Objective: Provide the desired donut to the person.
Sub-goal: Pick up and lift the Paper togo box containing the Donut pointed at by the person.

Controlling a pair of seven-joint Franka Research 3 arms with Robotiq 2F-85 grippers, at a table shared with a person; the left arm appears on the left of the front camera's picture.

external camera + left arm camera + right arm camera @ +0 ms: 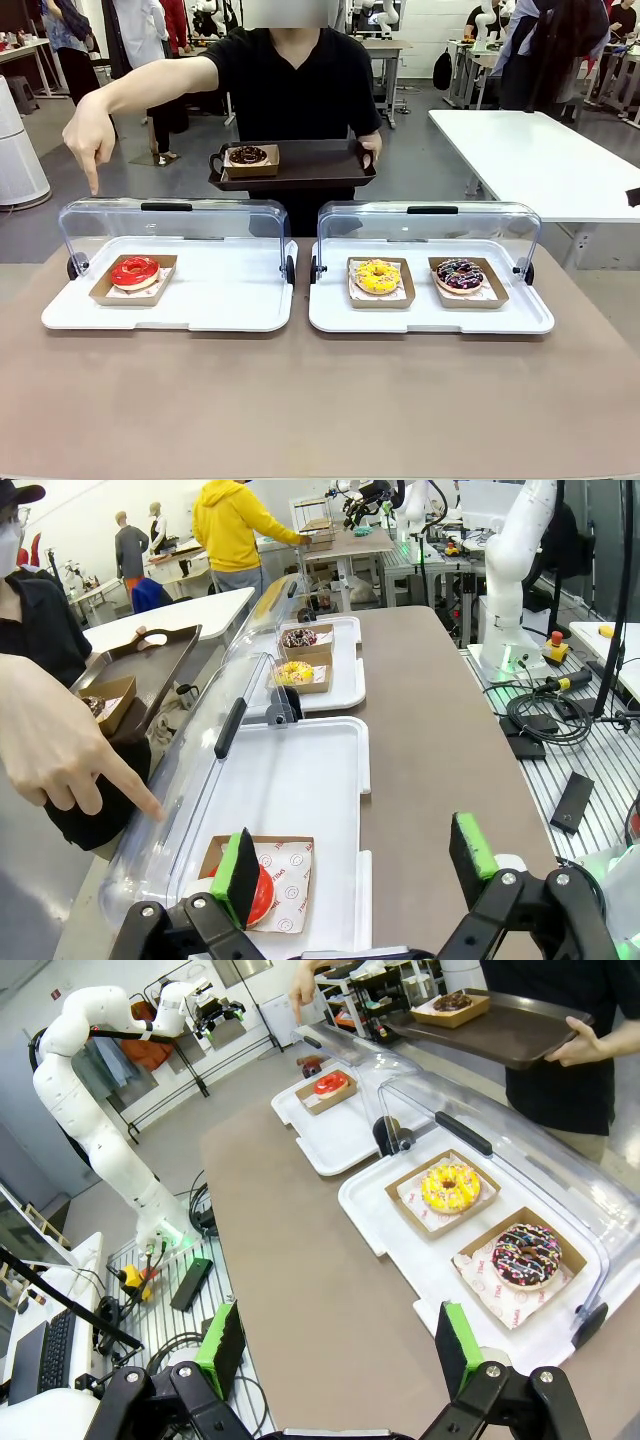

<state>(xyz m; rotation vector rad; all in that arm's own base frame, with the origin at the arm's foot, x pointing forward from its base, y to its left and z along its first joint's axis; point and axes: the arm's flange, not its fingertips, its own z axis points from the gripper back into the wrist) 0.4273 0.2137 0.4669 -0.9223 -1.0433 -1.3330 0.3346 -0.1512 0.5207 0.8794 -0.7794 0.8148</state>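
Pointing straight down, one hand (88,140) of the person (300,80) hangs over the far left corner of the left white tray (230,290), the index fingertip just above the top edge of its clear lid (200,225). I cannot tell whether the fingertip touches the lid. The lid stands swung open along the tray's far edge. Near the tray's left edge a red-glazed donut (135,271) lies in a brown card holder, directly in front of the pointing finger.

In the left wrist view the left fingers (238,875) stand spread wide with nothing between them. They sit off to the left of that tray, and one green pad overlaps the red donut in the picture, though they are not touching as far as I can see.

Behind the far edge of the desk (300,400), at its middle, the person holds a dark serving tray (310,165) with the other hand (371,148) at its right rim. A chocolate donut (247,155) in a card holder sits at the serving tray's left end.

On the right half of the desk lies a second white tray (430,318), its lid also open. A yellow donut (377,276) sits toward the left edge and a dark sprinkled donut (459,275) toward the right edge, each in its own card holder, a gap between them.

In the right wrist view the right fingers (222,1345) are parted wide and empty, above the near right edge of the desk, well apart from both donuts.
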